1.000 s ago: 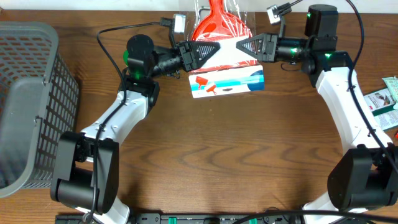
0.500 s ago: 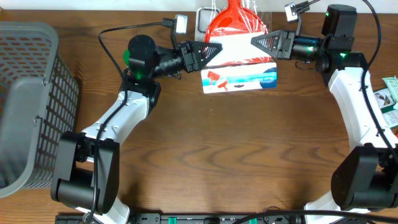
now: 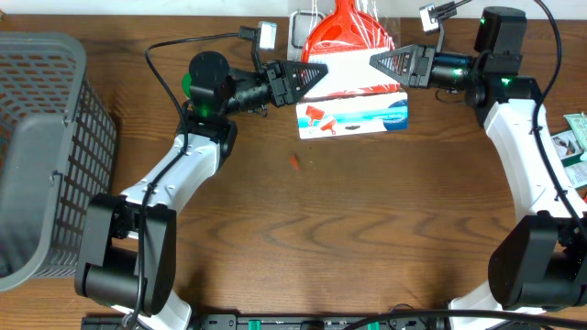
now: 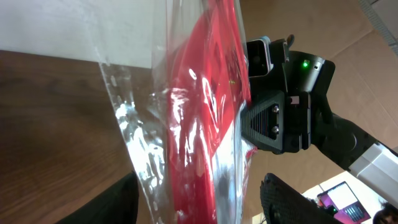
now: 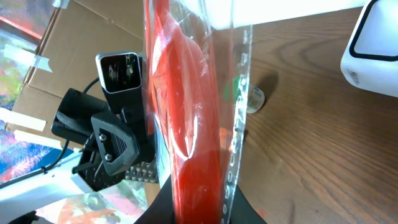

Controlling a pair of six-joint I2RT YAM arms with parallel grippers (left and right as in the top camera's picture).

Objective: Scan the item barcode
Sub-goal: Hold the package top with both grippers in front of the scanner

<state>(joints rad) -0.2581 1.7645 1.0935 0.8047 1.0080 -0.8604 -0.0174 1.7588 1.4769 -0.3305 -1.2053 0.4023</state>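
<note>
Bagged red utensil is held at the back of the worktop, with its printed card facing up. Right end effector is clamped on one side of it. Left end effector has jaws apart around the opposite edge, not gripping. White box just behind is likely the scanner. Pickup done. No barcode visible, so scan looks pending.

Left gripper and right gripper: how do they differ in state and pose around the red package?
The left gripper has its fingers apart with the package between them, apparently unclamped; the right gripper is pinched shut on the package. The left gripper comes in from the package's left side, the right gripper from its right side. Shared: both point toward each other at the package's red upper part.
</note>
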